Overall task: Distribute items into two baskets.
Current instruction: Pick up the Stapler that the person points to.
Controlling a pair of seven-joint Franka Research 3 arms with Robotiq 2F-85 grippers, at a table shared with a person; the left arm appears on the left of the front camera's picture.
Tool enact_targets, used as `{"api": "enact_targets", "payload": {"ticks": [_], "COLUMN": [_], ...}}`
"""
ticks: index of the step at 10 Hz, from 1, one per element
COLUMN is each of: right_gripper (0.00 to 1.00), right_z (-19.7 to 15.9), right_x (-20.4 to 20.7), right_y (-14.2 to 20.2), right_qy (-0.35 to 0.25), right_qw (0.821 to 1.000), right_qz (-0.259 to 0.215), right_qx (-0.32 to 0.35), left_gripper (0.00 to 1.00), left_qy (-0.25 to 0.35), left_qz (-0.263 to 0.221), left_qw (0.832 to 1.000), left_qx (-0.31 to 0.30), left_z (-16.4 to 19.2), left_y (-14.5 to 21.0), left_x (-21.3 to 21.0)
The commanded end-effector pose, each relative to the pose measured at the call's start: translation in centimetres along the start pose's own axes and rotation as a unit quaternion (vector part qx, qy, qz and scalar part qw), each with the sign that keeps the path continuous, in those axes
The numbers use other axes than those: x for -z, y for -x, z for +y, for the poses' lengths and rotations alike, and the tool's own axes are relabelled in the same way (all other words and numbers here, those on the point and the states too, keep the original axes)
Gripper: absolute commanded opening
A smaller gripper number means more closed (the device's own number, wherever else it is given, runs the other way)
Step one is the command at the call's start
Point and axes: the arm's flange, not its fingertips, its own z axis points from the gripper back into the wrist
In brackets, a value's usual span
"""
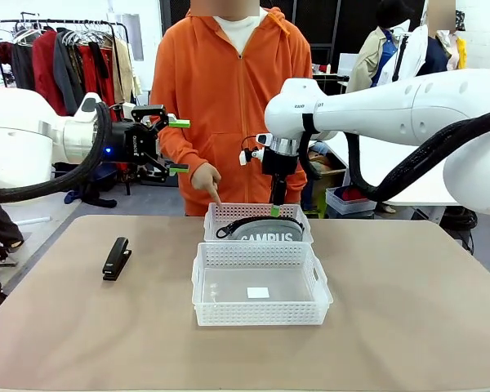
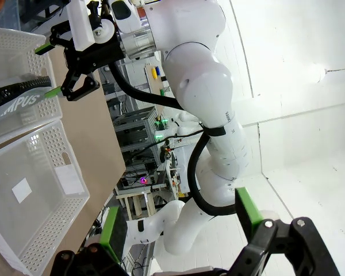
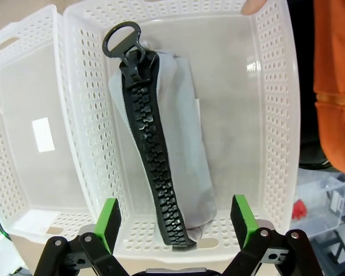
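The grey "CAMPUS" pouch (image 1: 265, 233) lies in the far basket (image 1: 215, 219), its black zipper up. My right gripper (image 1: 275, 210) hangs open just above it, fingers pointing down. In the right wrist view the pouch (image 3: 184, 126) lies lengthwise in that basket (image 3: 271, 115), with nothing held in the right gripper (image 3: 175, 221). The near basket (image 1: 257, 314) holds only a white label. The black stapler (image 1: 117, 258) lies on the table at the left. My left gripper (image 1: 176, 147) is open and raised high at the left, far from the stapler; the left wrist view shows this left gripper (image 2: 181, 221) empty.
A person in an orange hoodie stands at the far side, one hand (image 1: 207, 181) pointing down at the far basket's left rim. The two baskets stand touching in the middle of the brown table (image 1: 408, 310). Clothes racks stand behind on the left.
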Motion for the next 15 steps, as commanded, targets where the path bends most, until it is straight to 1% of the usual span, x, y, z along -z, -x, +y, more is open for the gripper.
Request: {"api": "enact_targets", "payload": {"ticks": [1, 2, 3, 4, 5, 6, 7, 8, 9, 10, 11, 12, 13, 14, 15], "right_gripper": [1.0, 1.0, 1.0, 1.0, 1.0, 1.0, 1.0, 1.0, 1.0, 1.0, 1.0, 1.0, 1.0, 1.0, 1.0], "right_z": [0.8, 0.7, 1.1, 1.3, 1.2, 1.8, 2.0, 3.2, 4.3, 5.1, 5.9, 6.1, 5.8, 3.8, 3.8], "right_x": [-1.2, -3.1, -4.6, -6.1, -8.1, -9.6, -11.8, -13.5, -14.8, -15.5, -15.6, -16.1, -16.3, -17.5, -17.5], "right_y": [-0.4, 0.3, 0.9, 2.0, 4.1, 5.9, 7.9, 9.3, 11.0, 12.4, 13.2, 13.8, 13.5, 13.3, 13.3], "right_qy": [-0.012, -0.043, -0.079, -0.107, -0.14, -0.15, -0.155, -0.169, -0.195, -0.206, -0.219, -0.217, -0.18, -0.218, -0.218], "right_qw": [0.998, 0.992, 0.979, 0.966, 0.942, 0.92, 0.906, 0.894, 0.88, 0.863, 0.853, 0.849, 0.873, 0.859, 0.859], "right_qz": [-0.003, -0.016, -0.035, -0.058, -0.085, -0.115, -0.144, -0.161, -0.19, -0.209, -0.224, -0.23, -0.214, -0.21, -0.21], "right_qx": [0.065, 0.12, 0.182, 0.228, 0.292, 0.344, 0.367, 0.382, 0.39, 0.411, 0.417, 0.423, 0.399, 0.414, 0.414], "left_gripper": [1.0, 1.0, 1.0, 1.0, 1.0, 1.0, 1.0, 1.0, 1.0, 1.0, 1.0, 1.0, 1.0, 1.0, 1.0], "left_qy": [0.002, 0.002, 0.002, 0.002, 0.002, 0.002, 0.002, 0.002, 0.002, 0.002, 0.002, 0.002, 0.002, 0.002, 0.002], "left_qz": [0.0, 0.0, 0.0, 0.0, 0.0, 0.0, 0.0, 0.0, 0.0, 0.0, 0.0, 0.0, 0.0, 0.0, 0.0], "left_qw": [1.0, 1.0, 1.0, 1.0, 1.0, 1.0, 1.0, 1.0, 1.0, 1.0, 1.0, 1.0, 1.0, 1.0, 1.0], "left_qx": [0.001, 0.001, 0.001, 0.001, 0.001, 0.001, 0.001, 0.001, 0.001, 0.001, 0.001, 0.001, 0.001, 0.001, 0.001], "left_z": [-0.2, -0.2, -0.2, -0.2, -0.2, -0.2, -0.2, -0.2, -0.2, -0.2, -0.2, -0.2, -0.2, -0.2, -0.2], "left_y": [0.0, 0.0, 0.0, 0.0, 0.0, 0.0, 0.0, 0.0, 0.0, 0.0, 0.0, 0.0, 0.0, 0.0, 0.0], "left_x": [-0.1, -0.1, -0.1, -0.1, -0.1, -0.1, -0.1, -0.1, -0.1, -0.1, -0.1, -0.1, -0.1, -0.1, -0.1]}}
